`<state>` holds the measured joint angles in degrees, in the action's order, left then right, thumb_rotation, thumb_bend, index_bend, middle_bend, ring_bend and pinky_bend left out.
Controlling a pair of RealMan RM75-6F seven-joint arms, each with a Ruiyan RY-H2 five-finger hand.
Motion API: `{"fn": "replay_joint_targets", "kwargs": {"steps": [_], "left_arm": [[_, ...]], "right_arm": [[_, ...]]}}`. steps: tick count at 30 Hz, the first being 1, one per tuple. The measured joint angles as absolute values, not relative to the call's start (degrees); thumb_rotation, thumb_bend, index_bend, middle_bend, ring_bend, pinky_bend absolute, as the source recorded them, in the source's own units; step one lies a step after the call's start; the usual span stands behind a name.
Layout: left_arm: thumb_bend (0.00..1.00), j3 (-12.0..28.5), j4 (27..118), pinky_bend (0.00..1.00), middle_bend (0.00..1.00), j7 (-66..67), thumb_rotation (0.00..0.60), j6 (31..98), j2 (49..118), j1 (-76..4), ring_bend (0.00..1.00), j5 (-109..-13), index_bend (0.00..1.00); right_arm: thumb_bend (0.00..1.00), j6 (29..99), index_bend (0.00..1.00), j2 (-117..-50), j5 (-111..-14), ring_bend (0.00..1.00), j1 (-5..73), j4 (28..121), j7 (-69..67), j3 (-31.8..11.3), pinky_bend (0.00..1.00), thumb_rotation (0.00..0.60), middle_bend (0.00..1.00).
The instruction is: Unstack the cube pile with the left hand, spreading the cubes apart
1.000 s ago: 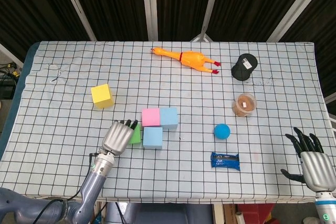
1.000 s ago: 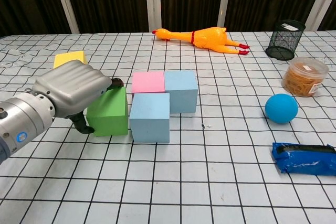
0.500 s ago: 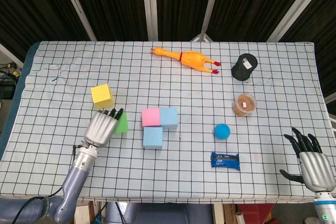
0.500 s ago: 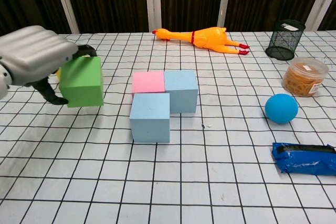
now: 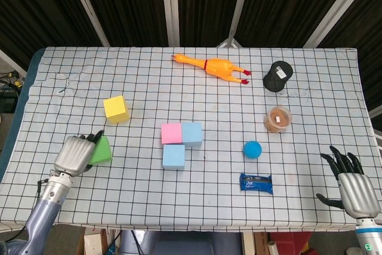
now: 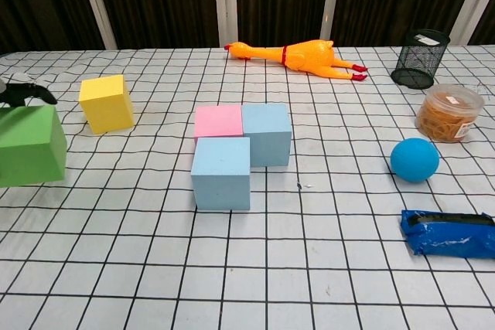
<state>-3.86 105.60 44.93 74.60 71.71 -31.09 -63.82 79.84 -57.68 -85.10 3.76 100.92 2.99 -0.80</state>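
Robot test lab.
A grid-checked cloth [image 5: 310,88] covers the surface, with foam cubes [image 6: 221,171] and a rubber chicken [image 5: 212,65] scattered for practice.

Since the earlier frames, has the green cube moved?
Yes. The left hand has carried the green cube leftward, away from the pink cube cluster, toward the table's left edge.

Head view looks steeply down; chest view low, near; both share the table [image 5: 197,88].

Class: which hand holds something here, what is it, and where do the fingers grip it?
The left hand holds the green cube, fingers over its top edge. The right hand holds nothing.
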Motion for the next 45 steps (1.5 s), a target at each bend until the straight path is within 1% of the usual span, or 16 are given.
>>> {"fn": "replay_joint_targets", "kwargs": {"steps": [2,3,5,7,8,9,11,13,18,21,25,29,33,40,45], "left_arm": [[0.19,-4.5,105.6,0.59,0.36,43.6,0.600,73.2,70.7,-30.7,0.44,-63.9,0.12],[0.15,-4.6,105.6,0.56,0.34,43.2,0.600,72.6,70.4,-30.6,0.41,-63.9,0.11],[0.09,-5.0,105.5,0.49,0.28,42.5,0.600,71.4,69.6,-30.5,0.33,-63.8,0.08],[0.03,-5.2,105.5,0.41,0.20,42.4,0.600,70.3,69.2,-30.5,0.22,-63.2,0.04],[0.02,-5.2,105.5,0.39,0.17,42.4,0.600,69.7,69.1,-30.5,0.19,-62.7,0.03],[0.00,-5.3,105.5,0.36,0.13,42.5,0.600,69.2,68.9,-30.6,0.13,-62.1,0.02],[0.00,-5.2,105.9,0.33,0.09,42.8,0.600,67.9,68.4,-30.9,0.07,-60.5,0.00],[0.00,-4.8,107.0,0.30,0.05,42.9,0.600,66.9,67.8,-31.3,0.03,-58.9,0.00],[0.00,-3.6,111.0,0.28,0.04,42.7,0.600,64.1,65.5,-32.8,0.02,-54.9,0.00],[0.00,-2.2,113.6,0.27,0.04,41.8,0.600,62.2,63.7,-34.1,0.02,-52.1,0.00],[0.00,1.2,115.3,0.25,0.04,38.3,0.600,60.3,62.4,-36.0,0.02,-50.3,0.00],[0.00,4.8,114.2,0.22,0.04,36.0,0.600,59.3,63.2,-38.4,0.02,-49.5,0.00],[0.00,6.1,111.0,0.20,0.04,38.1,0.600,60.6,67.2,-40.5,0.02,-49.2,0.00],[0.00,7.6,104.6,0.20,0.04,43.6,0.600,62.7,78.3,-44.6,0.02,-46.2,0.00],[0.00,8.6,101.1,0.20,0.04,47.3,0.600,64.0,84.9,-47.6,0.02,-43.7,0.00]], "right_arm": [[0.00,79.9,0.16,-57.6,-85.1,0.13,3.7,101.0,2.9,-0.8,0.00,0.600,0.02],[0.00,79.8,0.16,-57.6,-85.1,0.13,3.7,101.0,2.8,-0.7,0.00,0.600,0.02],[0.00,79.8,0.16,-57.5,-85.2,0.13,3.7,101.0,2.5,-0.7,0.00,0.600,0.02],[0.00,79.9,0.16,-57.4,-85.3,0.13,3.7,101.0,2.3,-0.7,0.00,0.600,0.02],[0.00,79.9,0.16,-57.4,-85.3,0.13,3.7,100.9,2.3,-0.7,0.00,0.600,0.02],[0.00,79.9,0.16,-57.4,-85.3,0.13,3.7,100.9,2.2,-0.7,0.00,0.600,0.02],[0.00,79.9,0.16,-57.4,-85.2,0.13,3.7,100.9,2.1,-0.7,0.00,0.600,0.02],[0.00,79.9,0.16,-57.4,-85.2,0.13,3.7,100.8,2.1,-0.7,0.00,0.600,0.02],[0.00,79.7,0.16,-57.4,-85.2,0.13,3.9,100.8,2.1,-0.7,0.00,0.600,0.02],[0.00,79.7,0.16,-57.4,-85.3,0.13,3.9,100.8,2.1,-0.7,0.00,0.600,0.02],[0.00,79.7,0.16,-57.5,-85.3,0.13,3.9,100.8,2.2,-0.6,0.00,0.600,0.02],[0.00,79.5,0.16,-57.5,-85.2,0.13,3.9,100.8,2.4,-0.6,0.00,0.600,0.02],[0.00,79.2,0.16,-57.6,-85.1,0.13,4.1,100.9,2.6,-0.6,0.00,0.600,0.02],[0.00,78.6,0.16,-57.7,-85.0,0.13,4.4,100.9,2.8,-0.4,0.00,0.600,0.02],[0.00,78.9,0.16,-57.6,-84.8,0.13,4.3,100.8,2.7,-0.5,0.00,0.600,0.02]]}}
